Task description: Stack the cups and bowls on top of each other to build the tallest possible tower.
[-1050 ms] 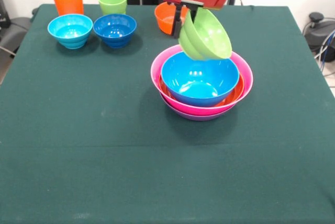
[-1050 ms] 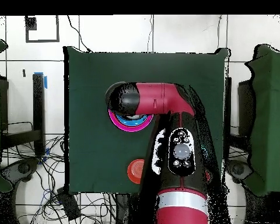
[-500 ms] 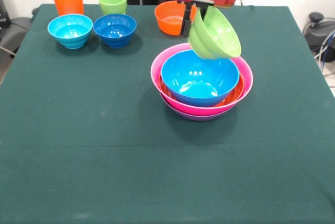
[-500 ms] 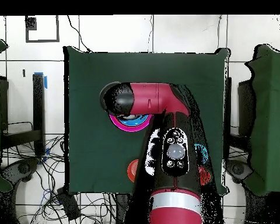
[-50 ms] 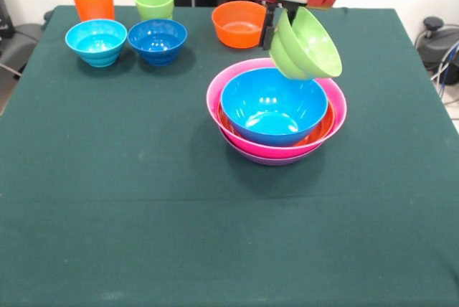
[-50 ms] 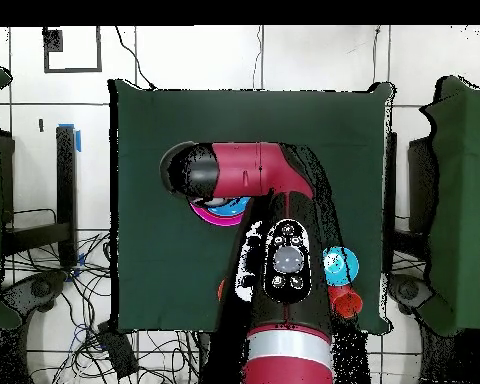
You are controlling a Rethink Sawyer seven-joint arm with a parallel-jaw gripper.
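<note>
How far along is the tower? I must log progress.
Done: the tower nests the large purple, pink, orange and blue bowls. In hand: the pincer holds the small lime green bowl, tilted, above the tower's far rim. Left: three small bowls and both cups at the table's far edge.

Dark green table (image 5: 143, 214), cloth-covered, square in the overhead view (image 6: 164, 130). Along the far edge in the front view: orange cup (image 5: 93, 3) and lime green cup (image 5: 155, 2) side by side, upright. Just in front of those, light blue bowl (image 5: 96, 41) and dark blue bowl (image 5: 157, 40), nearly touching. Further right, small orange bowl (image 5: 239, 24), standing alone. Near the middle, the tower (image 5: 276, 117) (blue nested in orange, pink and purple, the purple bowl resting on the cloth). From overhead, mostly hidden under the arm; only pink and blue parts of the tower (image 6: 206, 214), the light blue bowl (image 6: 339, 265), the orange cup and a sliver of the small orange bowl showing.
</note>
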